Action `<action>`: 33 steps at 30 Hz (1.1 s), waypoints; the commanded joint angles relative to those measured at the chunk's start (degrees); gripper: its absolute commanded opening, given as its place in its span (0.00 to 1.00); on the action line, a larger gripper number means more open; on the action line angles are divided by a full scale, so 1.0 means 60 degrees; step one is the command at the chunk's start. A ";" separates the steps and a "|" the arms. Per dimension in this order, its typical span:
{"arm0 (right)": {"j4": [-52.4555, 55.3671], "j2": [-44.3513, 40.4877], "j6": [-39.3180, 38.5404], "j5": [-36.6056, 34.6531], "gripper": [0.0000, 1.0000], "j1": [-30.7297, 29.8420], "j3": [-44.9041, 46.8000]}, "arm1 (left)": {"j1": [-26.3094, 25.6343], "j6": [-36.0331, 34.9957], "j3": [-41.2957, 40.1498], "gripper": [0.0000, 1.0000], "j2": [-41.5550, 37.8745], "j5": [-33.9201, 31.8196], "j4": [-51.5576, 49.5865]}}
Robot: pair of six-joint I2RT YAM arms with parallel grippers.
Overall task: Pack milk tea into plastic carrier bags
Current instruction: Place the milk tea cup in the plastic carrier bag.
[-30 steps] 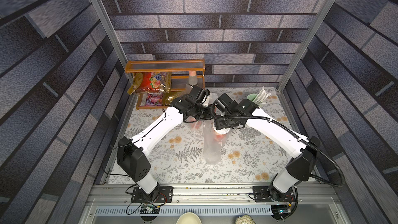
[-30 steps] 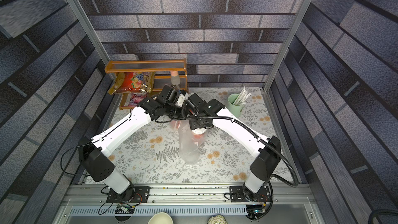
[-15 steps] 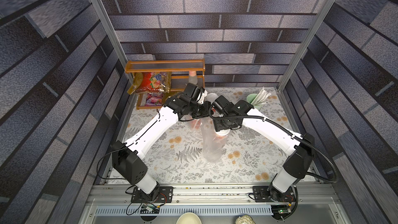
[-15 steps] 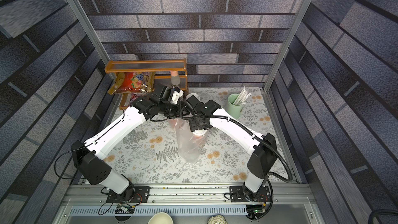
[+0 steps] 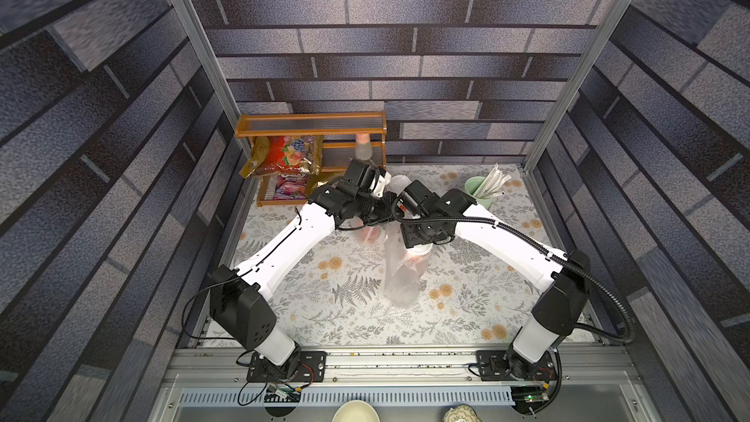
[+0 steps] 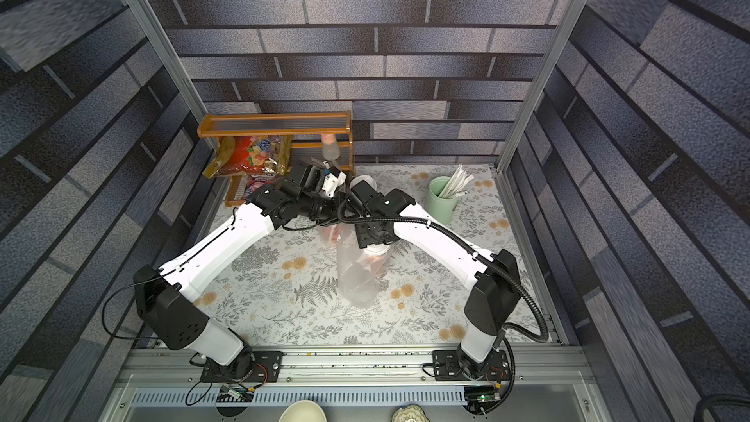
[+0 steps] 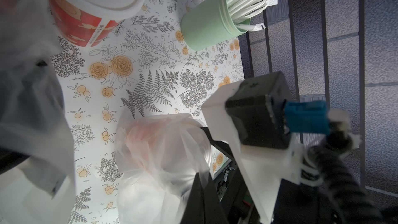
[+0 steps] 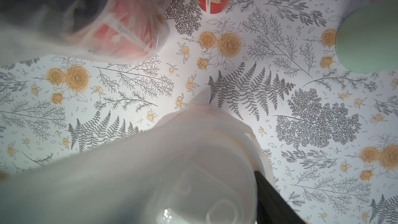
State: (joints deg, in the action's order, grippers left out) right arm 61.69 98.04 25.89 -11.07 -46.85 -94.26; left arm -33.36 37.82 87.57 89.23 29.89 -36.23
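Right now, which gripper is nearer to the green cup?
Right. The right gripper holds the bagged cup, a gap away from the green cup; the left gripper is farther, beyond the right one, toward the shelf.

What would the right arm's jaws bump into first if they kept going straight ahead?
Hardly any travel: the thin clear plastic carrier bag draped over the white-lidded red paper cup sits right at the right gripper; whether its jaws touch it is unclear.

Floral-print table (image 5: 349, 318): clear plastic carrier bag (image 5: 399, 278) lying mid-table, red cup (image 5: 418, 255) inside. Second bagged cup (image 8: 120, 35) beside it, white-lidded red cup (image 7: 86, 29) standing bare. Green straw cup (image 5: 479, 192) far right, wooden rack (image 5: 312, 131) far left corner.
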 commanded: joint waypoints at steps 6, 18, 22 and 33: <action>0.0500 0.0367 -0.0081 0.0300 0.58 0.0038 -0.0071 | 0.0032 0.0064 -0.0589 0.00 -0.0418 0.0176 0.0328; 0.1074 -0.0717 0.0216 0.0657 0.82 0.0274 -0.0937 | 0.0017 -0.0020 -0.0912 0.00 -0.0146 0.0028 0.0224; 0.0801 -0.1557 0.0582 0.1187 0.77 0.0623 -0.0170 | 0.0013 -0.0042 -0.0913 0.00 -0.0112 0.0043 0.0179; -0.2377 -0.3717 0.2355 0.4299 0.33 0.2210 0.3938 | -0.0020 -0.0065 -0.0870 0.00 -0.0018 0.0072 0.0151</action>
State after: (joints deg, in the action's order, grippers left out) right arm 55.13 76.86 35.66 6.33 -35.27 -75.16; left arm -33.36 37.82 82.81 88.25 30.02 -34.92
